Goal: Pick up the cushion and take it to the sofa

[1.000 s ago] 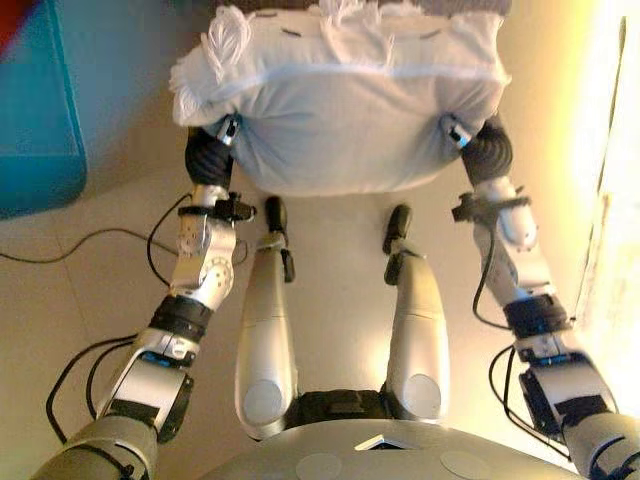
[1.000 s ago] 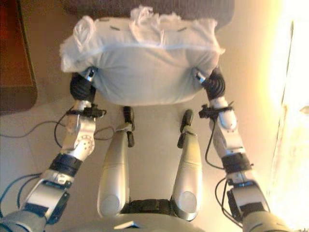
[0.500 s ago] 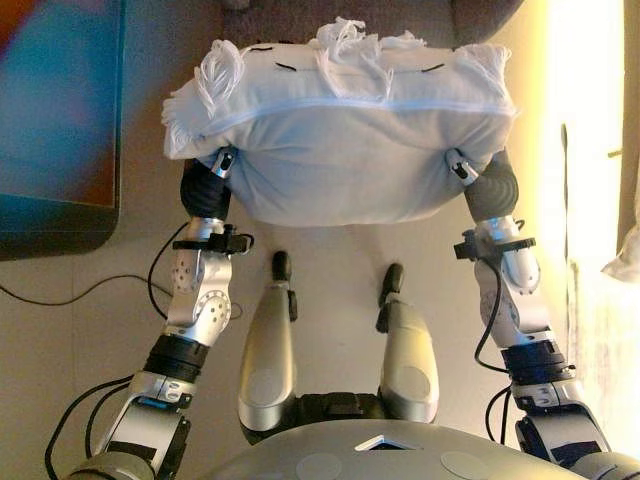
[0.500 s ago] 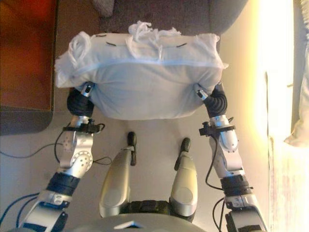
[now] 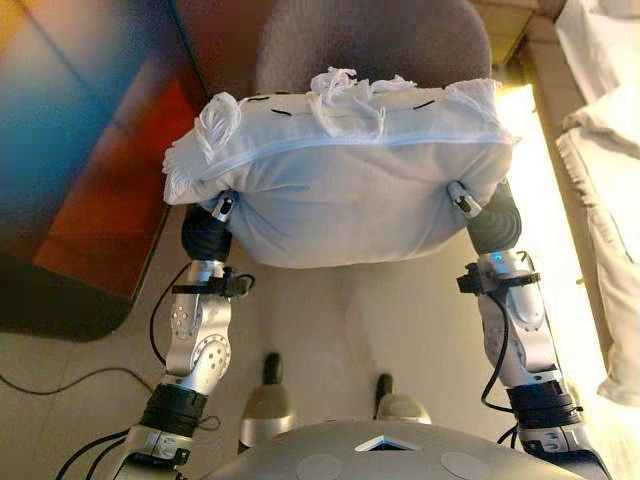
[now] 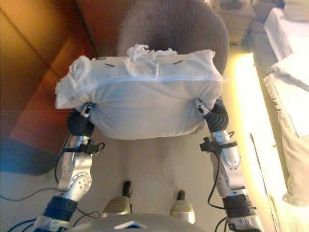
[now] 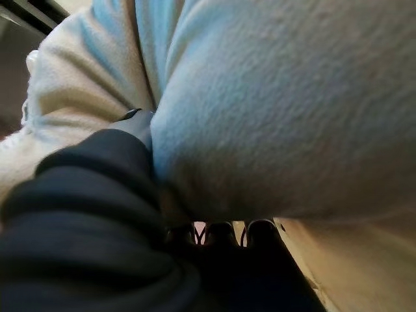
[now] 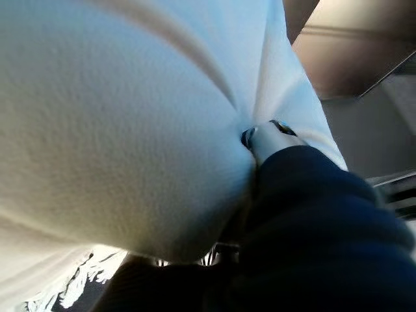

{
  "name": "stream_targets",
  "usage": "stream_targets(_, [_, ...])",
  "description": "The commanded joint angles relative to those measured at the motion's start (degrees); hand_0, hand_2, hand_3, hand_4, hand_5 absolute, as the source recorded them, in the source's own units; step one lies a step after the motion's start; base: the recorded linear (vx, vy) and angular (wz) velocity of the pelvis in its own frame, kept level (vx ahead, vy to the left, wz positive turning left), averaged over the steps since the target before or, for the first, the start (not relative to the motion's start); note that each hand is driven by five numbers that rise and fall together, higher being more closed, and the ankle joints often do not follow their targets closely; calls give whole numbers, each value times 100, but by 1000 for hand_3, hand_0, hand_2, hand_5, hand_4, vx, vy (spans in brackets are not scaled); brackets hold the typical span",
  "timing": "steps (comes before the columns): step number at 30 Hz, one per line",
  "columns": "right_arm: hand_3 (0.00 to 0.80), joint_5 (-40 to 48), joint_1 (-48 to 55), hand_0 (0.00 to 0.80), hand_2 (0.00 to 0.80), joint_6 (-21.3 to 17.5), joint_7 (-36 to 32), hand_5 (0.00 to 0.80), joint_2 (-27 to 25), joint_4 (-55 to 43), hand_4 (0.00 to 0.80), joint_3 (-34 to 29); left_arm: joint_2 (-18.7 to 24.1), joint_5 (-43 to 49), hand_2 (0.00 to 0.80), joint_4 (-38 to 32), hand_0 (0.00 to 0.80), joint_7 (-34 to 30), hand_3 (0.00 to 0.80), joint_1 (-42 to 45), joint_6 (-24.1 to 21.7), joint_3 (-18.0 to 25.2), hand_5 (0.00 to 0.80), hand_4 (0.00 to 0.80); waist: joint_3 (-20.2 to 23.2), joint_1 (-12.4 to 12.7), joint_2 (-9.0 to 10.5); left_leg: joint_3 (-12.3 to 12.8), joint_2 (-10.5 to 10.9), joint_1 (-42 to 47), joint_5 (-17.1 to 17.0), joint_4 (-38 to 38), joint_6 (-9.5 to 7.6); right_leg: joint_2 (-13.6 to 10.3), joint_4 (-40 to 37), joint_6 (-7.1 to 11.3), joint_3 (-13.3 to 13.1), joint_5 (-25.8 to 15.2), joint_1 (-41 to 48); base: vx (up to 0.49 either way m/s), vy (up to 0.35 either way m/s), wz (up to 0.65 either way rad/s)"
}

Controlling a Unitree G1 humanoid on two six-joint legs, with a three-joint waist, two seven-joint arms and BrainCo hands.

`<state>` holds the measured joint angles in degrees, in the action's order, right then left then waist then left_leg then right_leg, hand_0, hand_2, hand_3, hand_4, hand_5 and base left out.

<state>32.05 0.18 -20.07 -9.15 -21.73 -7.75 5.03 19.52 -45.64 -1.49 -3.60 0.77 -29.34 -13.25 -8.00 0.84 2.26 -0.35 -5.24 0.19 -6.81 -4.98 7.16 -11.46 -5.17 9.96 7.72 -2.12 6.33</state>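
A white cushion (image 5: 340,170) with tufted fringe is held up between both hands, level, at chest height. My left hand (image 5: 205,235) grips its left end: the thumb (image 7: 140,123) digs into the cloth and the fingers (image 7: 221,235) lie under the bulge. My right hand (image 5: 492,222) grips the right end the same way, with its thumb (image 8: 266,136) pressed into the cushion (image 8: 117,117). A grey rounded upholstered seat (image 5: 370,40) stands straight ahead, its front edge hidden behind the cushion.
A dark reddish wooden piece of furniture (image 5: 80,150) stands close on the left. White bedding (image 5: 610,150) and a pale box (image 6: 236,12) lie on the right. A strip of pale floor (image 5: 390,320) runs between them towards the seat.
The whole view has shifted: the grey seat now shows much larger ahead and the furniture on the left looms closer. The cushion stays held between both hands as before.
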Motion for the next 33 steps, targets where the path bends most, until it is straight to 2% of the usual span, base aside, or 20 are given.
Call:
stream_targets(1, [800, -19, -441, 800, 800, -610, -75, 800, -68, -867, 800, 235, -45, 423, 800, -771, 800, -81, 800, -478, -583, -273, 800, 800, 522, 32, -33, 172, 209, 435, 910, -2, -538, 512, 95, -488, 104, 284, 26, -83, -108, 2])
stream_targets(10, [800, 25, -749, 800, 800, -691, -150, 800, -283, -917, 800, 211, -7, 267, 800, -873, 800, 10, 800, -798, -656, -117, 800, 800, 474, 9, -61, 210, -53, 536, 739, 10, -314, 703, 75, -665, 96, 386, 225, -88, -113, 6])
stream_targets(13, [800, 49, -823, 800, 800, -644, -151, 800, -342, -966, 800, 182, -10, 345, 800, -902, 800, 60, 800, -811, -661, -65, 800, 800, 404, 15, -35, 170, -103, 480, 757, 224, -252, 733, 186, -729, 80, 448, 201, -83, -119, 13])
stream_targets(15, [800, 136, -879, 800, 800, -655, -241, 800, -387, -962, 800, 197, -10, 461, 800, -934, 800, 149, 800, -761, -728, 20, 800, 800, 290, 11, 46, 162, -88, 285, 897, 928, -241, 690, 367, -798, 63, 467, 113, -105, -122, 8])
stream_targets(16, [800, 155, -869, 800, 800, -701, -286, 800, -377, -952, 800, 217, -18, 509, 800, -933, 800, 183, 800, -731, -767, 56, 800, 800, 225, 12, 76, 167, -84, 152, 873, 1273, -253, 679, 430, -833, 55, 470, 92, -95, -119, 1])
stream_targets(19, [800, 76, -800, 800, 800, -881, -309, 800, -316, -899, 800, 266, -26, 559, 800, -959, 800, 214, 800, -647, -809, 165, 800, 800, -9, -6, 154, 395, -131, -435, 665, 2604, -315, 688, 632, -963, 63, 488, 95, -74, -131, 6])
stream_targets(20, [800, -7, -806, 800, 800, -935, -262, 800, -310, -879, 800, 293, -35, 549, 800, -954, 800, 214, 800, -649, -802, 195, 800, 800, -58, 2, 171, 425, -96, -533, 701, 2815, -350, 682, 685, -975, 68, 502, 105, -5, -75, 28])
stream_targets(21, [800, -89, -847, 800, 800, -976, -228, 800, -289, -869, 800, 333, -41, 568, 800, -974, 800, 229, 800, -642, -797, 245, 800, 800, -121, 49, 157, 317, 70, -615, 751, 2890, -410, 703, 775, -976, 44, 539, 127, 41, -33, 27])
stream_targets(22, [800, -108, -906, 800, 800, -961, -218, 800, -261, -875, 800, 374, -39, 624, 800, -986, 800, 292, 800, -627, -821, 296, 800, 800, -165, 108, 104, 176, 268, -688, 713, 2832, -428, 762, 834, -968, -15, 590, 170, 83, -2, 12])
stream_targets(24, [800, -199, -1043, 800, 800, -856, -166, 800, -184, -883, 800, 426, -37, 629, 800, -1034, 800, 365, 800, -594, -814, 367, 800, 800, -227, 226, -12, 22, 501, -802, 482, 2511, -389, 919, 858, -968, -149, 705, 313, 187, 16, -23])
stream_targets(25, [800, -244, -1118, 800, 800, -796, -109, 800, -160, -871, 800, 479, -52, 681, 800, -1035, 800, 447, 800, -608, -835, 343, 800, 800, -247, 270, -59, 13, 544, -837, 350, 2268, -371, 989, 835, -976, -213, 767, 413, 291, 34, -47])
stream_targets(27, [800, -294, -1184, 800, 800, -691, -50, 800, -140, -864, 800, 554, -89, 753, 800, -1034, 800, 593, 800, -613, -862, 275, 800, 800, -228, 351, -152, -34, 562, -856, 59, 1579, -327, 1111, 787, -980, -333, 878, 610, 333, 50, -38])
stream_targets(29, [800, -234, -1162, 800, 800, -601, -102, 800, -134, -874, 800, 603, -96, 847, 800, -1025, 800, 708, 800, -566, -925, 226, 800, 800, -191, 459, -225, -273, 590, -925, -323, 914, -275, 1227, 769, -990, -531, 1013, 847, 419, 43, -5])
stream_targets(31, [800, -177, -1101, 800, 800, -541, -159, 800, -141, -901, 800, 638, -110, 910, 800, -1049, 800, 799, 800, -483, -987, 200, 800, 800, -182, 572, -279, -627, 577, -1031, -645, 493, -237, 1334, 919, -1032, -781, 1239, 1010, 467, 37, -14])
stream_targets(33, [800, -158, -1093, 800, 800, -537, -151, 800, -150, -893, 800, 687, -108, 887, 800, -1050, 800, 775, 800, -384, -1075, 246, 800, 800, -234, 648, -329, -878, 440, -1104, -806, 337, -195, 1436, 1286, -1113, -938, 1544, 1022, 449, 49, -13])
